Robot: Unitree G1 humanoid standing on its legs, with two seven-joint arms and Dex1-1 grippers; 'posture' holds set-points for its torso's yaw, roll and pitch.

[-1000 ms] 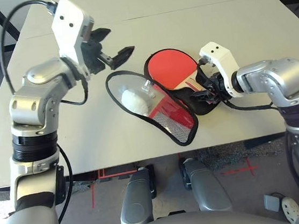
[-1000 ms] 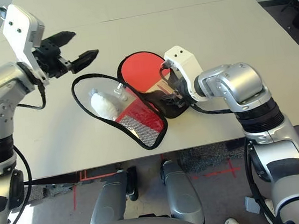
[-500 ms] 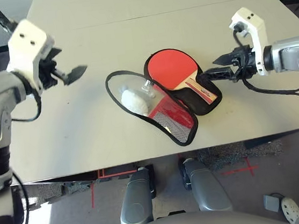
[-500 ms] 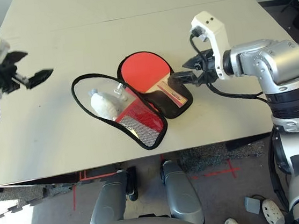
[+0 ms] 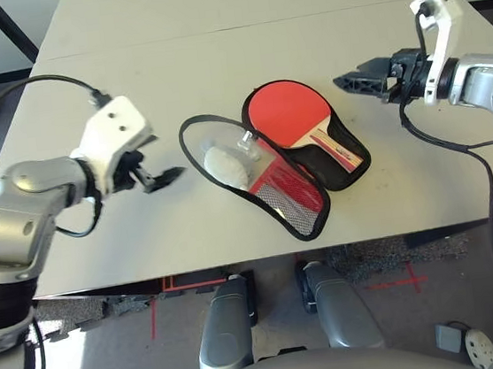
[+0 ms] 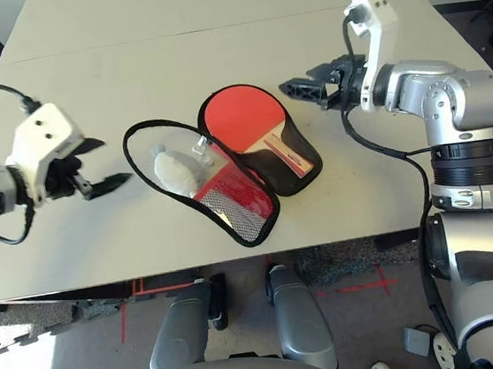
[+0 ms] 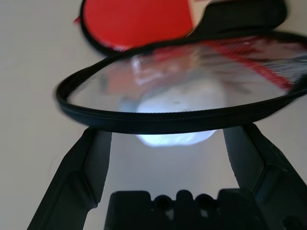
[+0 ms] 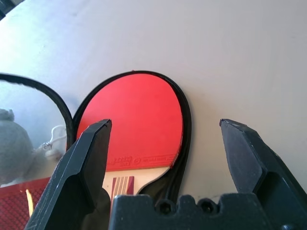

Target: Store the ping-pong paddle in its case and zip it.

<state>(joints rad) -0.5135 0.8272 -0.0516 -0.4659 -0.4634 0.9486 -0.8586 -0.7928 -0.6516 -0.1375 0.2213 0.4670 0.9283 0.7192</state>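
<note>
The ping-pong paddle [image 5: 288, 114] lies red face up in the black-lined half of the opened case [image 5: 352, 172], its pale, red-striped handle [image 5: 339, 150] slanting toward the robot's right and toward the near edge of the bench [image 5: 215, 63]. The case's cover [image 5: 294, 192] is folded out to the left, a clear window and a red and mesh part within black piping. A whitish wad [image 5: 225, 168] shows through the window. Both eye views take in the paddle whole; the right wrist view cuts off the end of the handle but brings out faint lettering on the red rubber, beside the wood. The left wrist view looks across the black rim of the cover, with the wad seen partly through the clear window and partly past the rim. The right end effector [image 5: 349, 75] is spread with nothing between its fingers, to the right of the paddle's red face, near it and apart from it. The left end effector [image 5: 168, 155] is also spread and empty, just left of the clear end of the cover, with the paddle farther off across that cover. Past the bench's near edge, a red tape cross [image 5: 413, 279] marks the floor [image 5: 245, 327], and a pale perforated shoe [image 5: 482, 349] sits at the right.
</note>
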